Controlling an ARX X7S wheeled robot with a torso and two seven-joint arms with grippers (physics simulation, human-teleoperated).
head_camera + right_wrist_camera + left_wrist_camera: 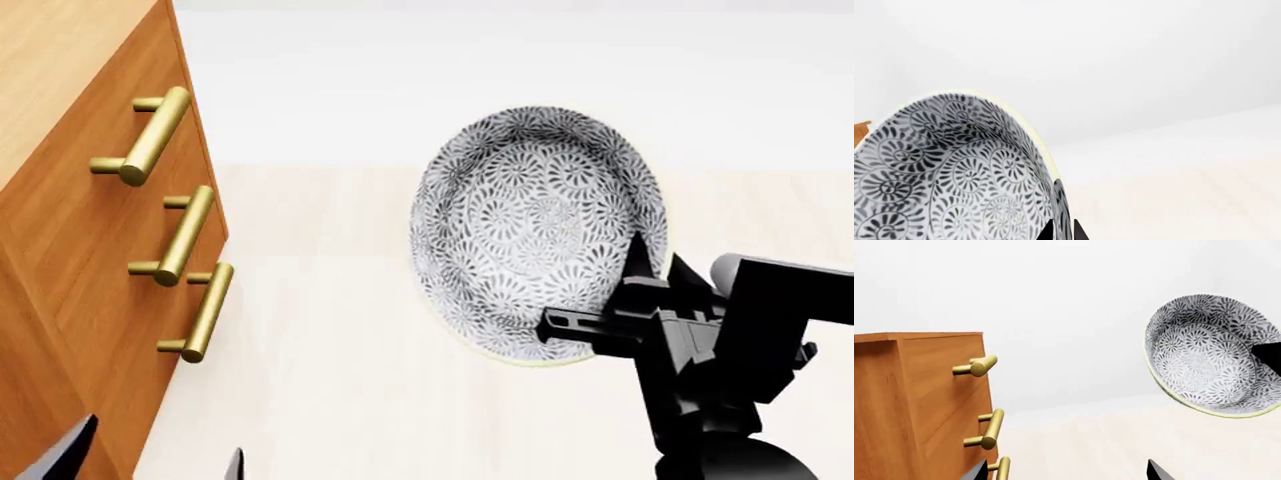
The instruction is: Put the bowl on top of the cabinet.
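Ceramic bowl [534, 225] looks stiff, slick and chippable, so the right gripper [627, 300] pinching its rim seems sensible; left gripper [147, 455] sits spread, empty.

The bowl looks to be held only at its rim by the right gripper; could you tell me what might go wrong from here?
The bowl is tilted and pinched at one spot on its rim by the right gripper, so it could pivot or slip out mid-air. It hangs off to the side of the cabinet, so its rim could strike the cabinet edge or the brass handles on the way over.
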